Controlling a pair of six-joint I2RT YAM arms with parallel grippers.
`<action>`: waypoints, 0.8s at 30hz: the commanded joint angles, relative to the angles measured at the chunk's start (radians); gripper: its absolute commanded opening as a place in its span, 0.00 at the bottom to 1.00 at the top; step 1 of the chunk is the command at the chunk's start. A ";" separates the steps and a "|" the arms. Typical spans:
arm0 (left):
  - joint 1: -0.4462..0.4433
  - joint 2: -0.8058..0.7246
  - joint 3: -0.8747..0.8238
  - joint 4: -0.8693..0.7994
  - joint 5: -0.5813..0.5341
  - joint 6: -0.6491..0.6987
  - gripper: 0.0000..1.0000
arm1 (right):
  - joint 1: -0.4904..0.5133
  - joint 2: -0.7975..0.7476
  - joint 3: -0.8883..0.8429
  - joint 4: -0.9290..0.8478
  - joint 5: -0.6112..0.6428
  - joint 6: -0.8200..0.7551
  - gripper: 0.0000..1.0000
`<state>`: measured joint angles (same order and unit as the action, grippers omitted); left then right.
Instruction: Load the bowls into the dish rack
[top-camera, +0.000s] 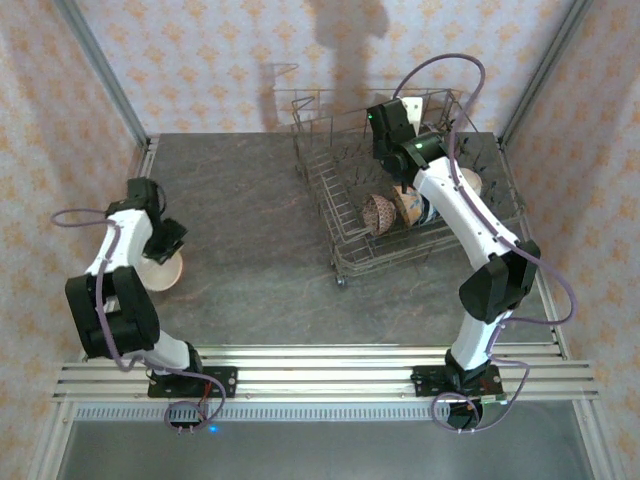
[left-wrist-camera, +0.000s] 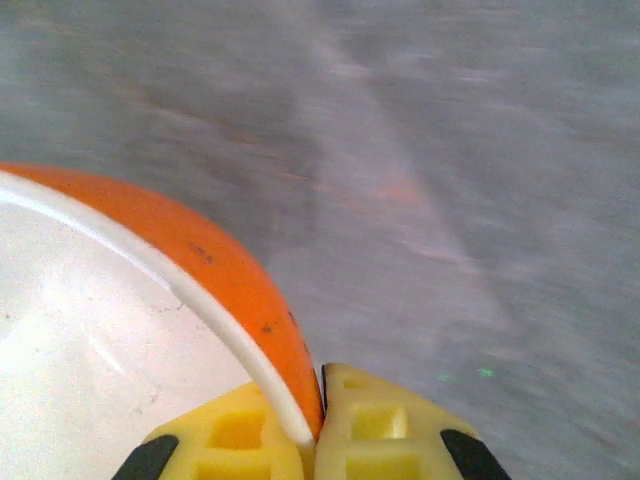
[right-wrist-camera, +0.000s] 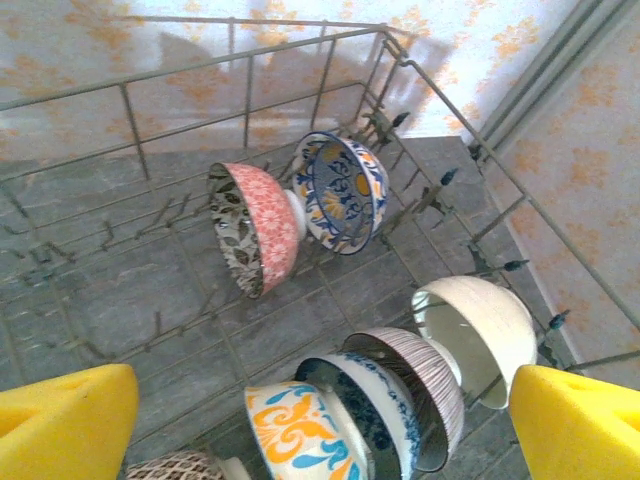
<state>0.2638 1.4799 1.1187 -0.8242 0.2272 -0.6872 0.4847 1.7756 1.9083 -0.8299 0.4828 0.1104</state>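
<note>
Since my left gripper (left-wrist-camera: 315, 405) is shut tight on the rim of the orange bowl (left-wrist-camera: 235, 265), one pad inside the white glaze and one against the orange wall, the whole load hangs on a thin pinch at one edge; the glaze looks slick, so on the lift the bowl could pivot about my pads, droop, or slide free and crack on the table (top-camera: 260, 240). My right gripper (right-wrist-camera: 322, 420) stands wide open and holds nothing, poised above the inside of the dish rack (right-wrist-camera: 250, 60); if it lingers there, my two arms may meet over the rack, and a nudge could tip the bowls already propped on the tines. The orange bowl sits well apart from the dish rack, off to its left and nearer my bases; it is small, round, orange outside, white within, with a few dark specks. Inside the rack stand a pink patterned bowl (right-wrist-camera: 262, 225), a blue-and-yellow one (right-wrist-camera: 345, 190), a plain cream bowl (right-wrist-camera: 480, 325) and a striped one (right-wrist-camera: 410, 385), all on edge.
</note>
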 joint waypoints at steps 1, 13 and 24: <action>-0.146 -0.082 0.094 0.158 0.032 -0.278 0.00 | 0.026 -0.025 0.041 0.010 -0.088 -0.017 0.93; -0.530 -0.006 0.541 0.389 -0.335 -0.667 0.00 | 0.181 -0.130 -0.129 0.389 -0.501 -0.120 0.81; -0.638 0.144 0.789 0.399 -0.387 -0.713 0.00 | 0.297 -0.083 -0.174 0.672 -0.451 -0.142 0.75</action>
<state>-0.3550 1.6035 1.8484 -0.4412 -0.1120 -1.3689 0.7715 1.6783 1.7454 -0.2996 -0.0139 -0.0166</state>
